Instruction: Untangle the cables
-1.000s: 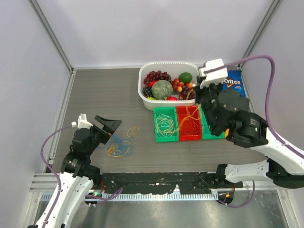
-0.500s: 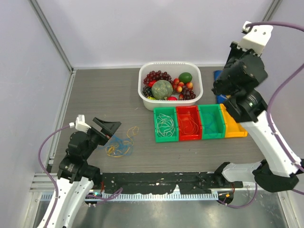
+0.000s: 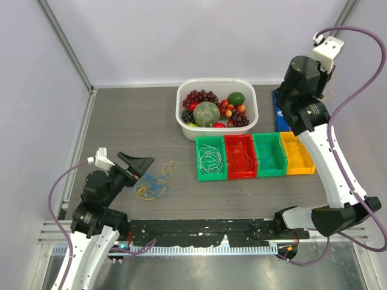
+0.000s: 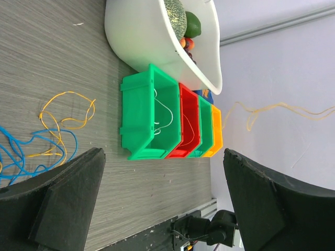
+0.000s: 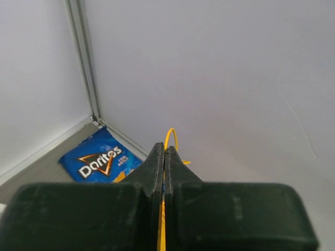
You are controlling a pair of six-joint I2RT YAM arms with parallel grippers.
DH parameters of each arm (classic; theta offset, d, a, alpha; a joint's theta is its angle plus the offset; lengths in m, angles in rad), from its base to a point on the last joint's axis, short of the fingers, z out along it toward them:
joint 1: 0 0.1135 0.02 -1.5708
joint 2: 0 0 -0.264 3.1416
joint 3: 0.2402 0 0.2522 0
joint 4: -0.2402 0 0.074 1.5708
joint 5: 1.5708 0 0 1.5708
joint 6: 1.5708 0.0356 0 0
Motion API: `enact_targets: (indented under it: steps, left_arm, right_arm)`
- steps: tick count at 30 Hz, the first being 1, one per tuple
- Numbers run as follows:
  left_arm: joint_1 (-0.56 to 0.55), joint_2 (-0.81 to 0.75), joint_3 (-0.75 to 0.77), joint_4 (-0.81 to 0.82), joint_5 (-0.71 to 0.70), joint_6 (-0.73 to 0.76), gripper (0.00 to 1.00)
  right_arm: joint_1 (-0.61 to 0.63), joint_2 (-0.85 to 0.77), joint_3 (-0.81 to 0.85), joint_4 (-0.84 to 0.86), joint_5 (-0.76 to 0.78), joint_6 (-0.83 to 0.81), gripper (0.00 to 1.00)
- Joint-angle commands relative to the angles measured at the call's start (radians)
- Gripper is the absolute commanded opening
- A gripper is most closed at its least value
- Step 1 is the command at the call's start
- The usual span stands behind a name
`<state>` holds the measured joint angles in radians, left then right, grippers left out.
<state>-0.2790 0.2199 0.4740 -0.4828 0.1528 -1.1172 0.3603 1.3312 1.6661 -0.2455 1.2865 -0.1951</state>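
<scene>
Top external — 2 bins (image 3: 198, 159) (cables (image 3: 210, 158) inside)

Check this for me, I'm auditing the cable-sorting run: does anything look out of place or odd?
Yes. The right gripper, raised high over the far right corner, is shut on a thin yellow cable dangling in mid-air, away from the bins. A blue and yellow tangle lies loose on the table.

The tabletop (image 3: 127, 121) looks like matt grey wood-grain. The white tub (image 4: 136, 31) is smooth glossy plastic; the coloured bins (image 4: 133, 120) just beside the tub, shiny plastic too. The left claw (image 4: 163, 153) is matt black plastic.
</scene>
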Motion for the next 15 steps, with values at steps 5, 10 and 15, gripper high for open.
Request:
enact_targets:
  steps: [5, 10, 15]
  left_arm:
    - [0.004, -0.028, 0.029, -0.010, 0.022, 0.016, 1.00]
    - [0.006, -0.021, 0.021, 0.012, 0.027, 0.010, 1.00]
    - [0.006, -0.016, 0.015, 0.016, 0.036, 0.010, 1.00]
  right_arm:
    - [-0.156, 0.002, -0.071, -0.150, -0.147, 0.360, 0.01]
    - [-0.263, 0.059, -0.075, -0.283, -0.292, 0.558, 0.01]
    - [-0.389, 0.094, -0.221, -0.318, -0.481, 0.769, 0.01]
